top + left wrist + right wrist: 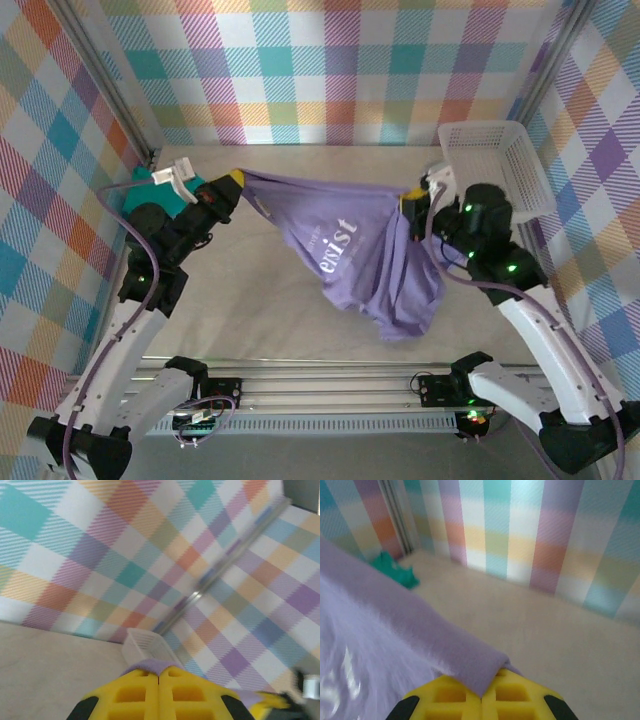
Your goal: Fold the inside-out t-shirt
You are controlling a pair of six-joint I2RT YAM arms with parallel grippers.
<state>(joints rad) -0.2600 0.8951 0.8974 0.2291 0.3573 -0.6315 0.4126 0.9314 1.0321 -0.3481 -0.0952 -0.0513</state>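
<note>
I see my left gripper (236, 181) and right gripper (409, 201) each clamped shut on the top edge of the soft lavender-purple cotton t-shirt (350, 250), which hangs stretched between them over the beige table (240, 290); its white lettering (337, 243) reads "ersist"

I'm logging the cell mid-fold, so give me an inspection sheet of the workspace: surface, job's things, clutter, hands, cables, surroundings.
Surface: beige table, flat and matte.
Job's things: purple t-shirt stretched between both hands, white lettering showing, lower part sagging toward the table.
Clutter: teal garment at the far left; white basket at the far right.
Hands: left hand shut on the shirt's edge; right hand shut on the opposite edge.
Cables: purple cables run along both arms.
Surroundings: plaid walls; metal rail at the near edge.
</note>
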